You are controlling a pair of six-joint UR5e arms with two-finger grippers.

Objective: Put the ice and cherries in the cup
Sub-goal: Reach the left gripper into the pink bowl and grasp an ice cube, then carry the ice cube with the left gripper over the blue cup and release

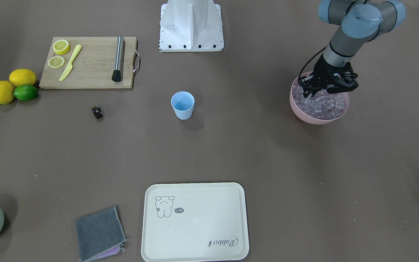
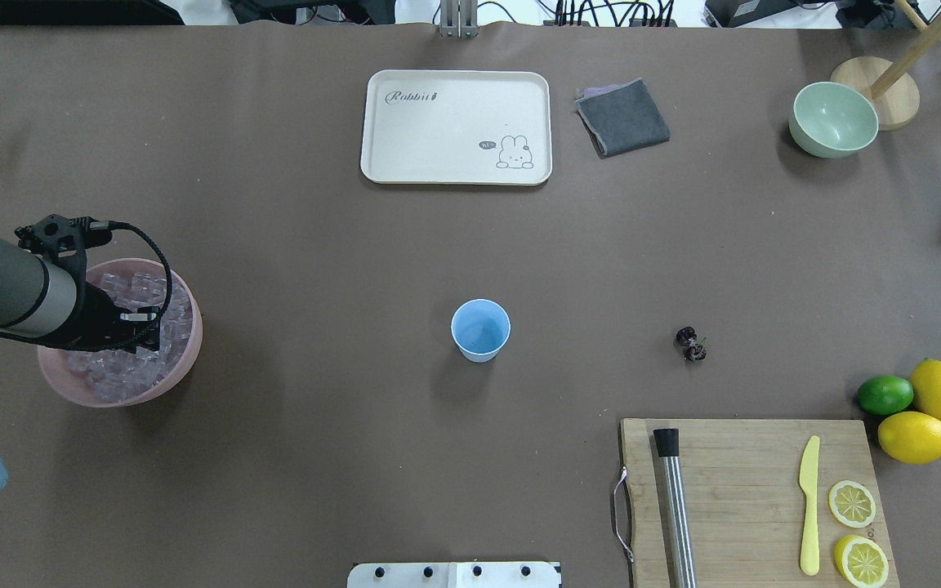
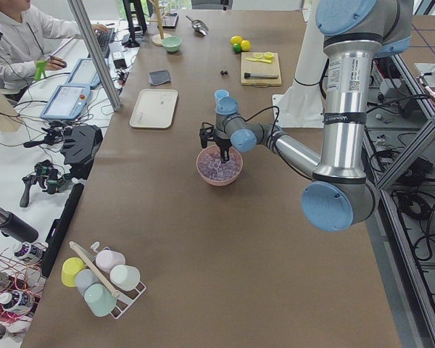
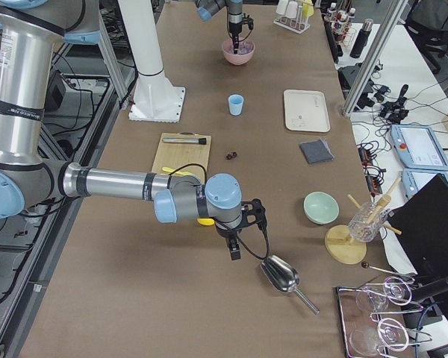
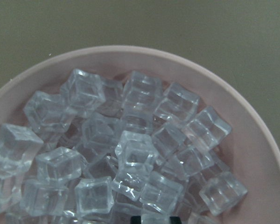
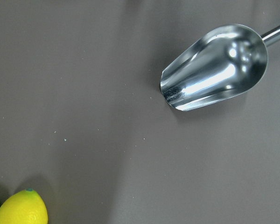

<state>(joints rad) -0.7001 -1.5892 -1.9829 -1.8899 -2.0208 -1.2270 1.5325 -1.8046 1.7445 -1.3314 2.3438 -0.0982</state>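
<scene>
Left tool (image 1: 326,89) low over rnd pink bowl (image 1: 297,109) w/ glassy ice cubes (image 1: 320,105).

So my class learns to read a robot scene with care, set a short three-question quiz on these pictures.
1. True or false: the cherries are in the cup.
2. Which gripper is down in the bowl of ice? A left, B right, C neither.
3. Name the metal tool on the table near the right gripper.

Key
1. False: they lie on the table, apart from the cup.
2. A, the left gripper.
3. The scoop.
</scene>
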